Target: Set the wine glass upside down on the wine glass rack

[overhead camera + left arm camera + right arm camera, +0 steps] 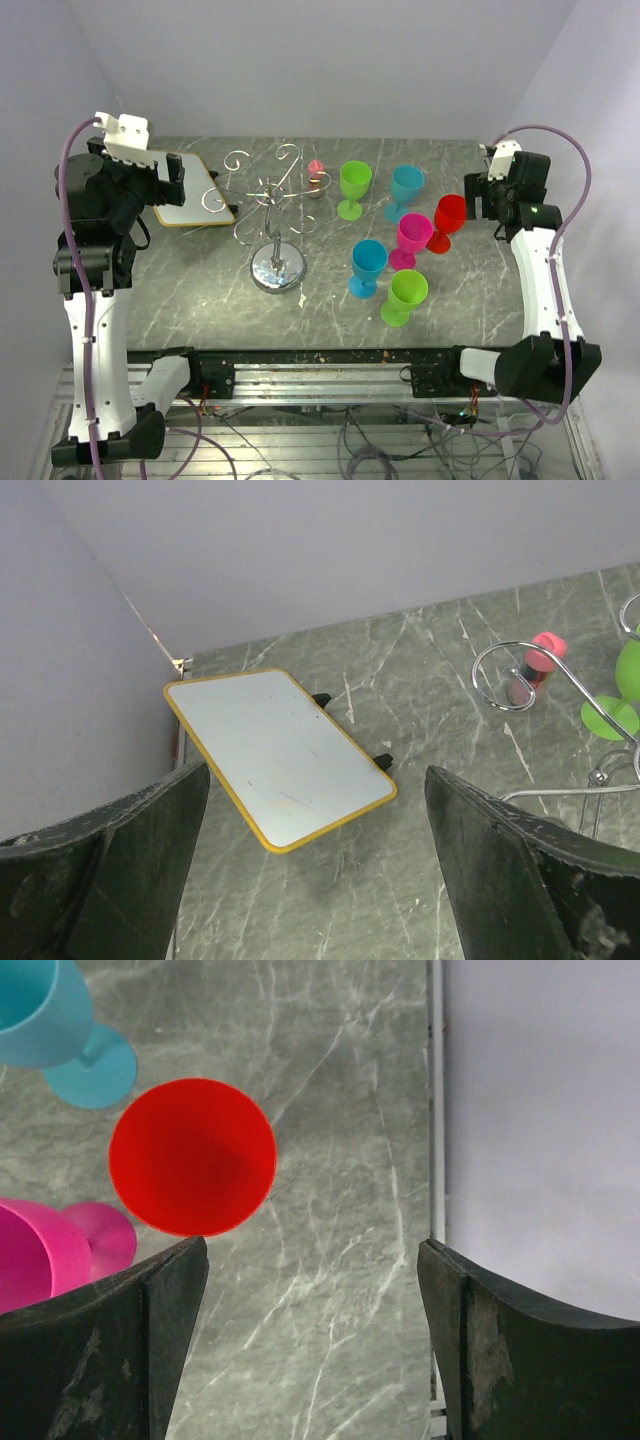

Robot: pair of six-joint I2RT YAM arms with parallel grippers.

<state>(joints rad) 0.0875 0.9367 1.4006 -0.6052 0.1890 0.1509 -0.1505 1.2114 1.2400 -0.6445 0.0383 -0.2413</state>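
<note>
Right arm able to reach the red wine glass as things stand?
Probably yes. The right gripper hovers open just beside the red wine glass, with nothing between them. The pink wine glass stands close on the red one's far side, so a sloppy approach might nudge it.

It is a robot lab: plain white walls (320,60) close around a grey stone-look table (200,290), with a metal rail (330,375) and loose cables (370,440) at its near edge.
</note>
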